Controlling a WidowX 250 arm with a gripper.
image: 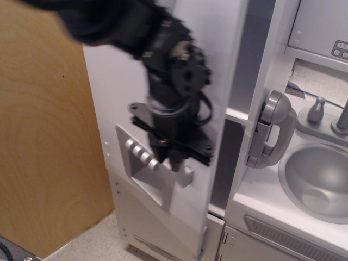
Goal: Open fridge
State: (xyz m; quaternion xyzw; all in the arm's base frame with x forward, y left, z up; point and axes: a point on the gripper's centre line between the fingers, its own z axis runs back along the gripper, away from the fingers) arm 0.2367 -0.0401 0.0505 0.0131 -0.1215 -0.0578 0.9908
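Observation:
The silver-grey fridge door (117, 92) stands swung partly open to the left, with a gap along its right edge. A white shelf (237, 115) shows inside the gap. My black gripper (173, 157) is shut on the door's vertical silver handle (183, 175), whose lower end sticks out below the fingers. The recessed dispenser panel (142, 168) with its buttons sits just left of the gripper. The arm is motion-blurred and hides the handle's upper part.
A grey sink unit (315, 179) with a silver phone (272, 130) and faucet (342, 117) stands to the right. A plywood wall (43, 136) is at left. The smaller lower door (157, 228) is below the fridge door.

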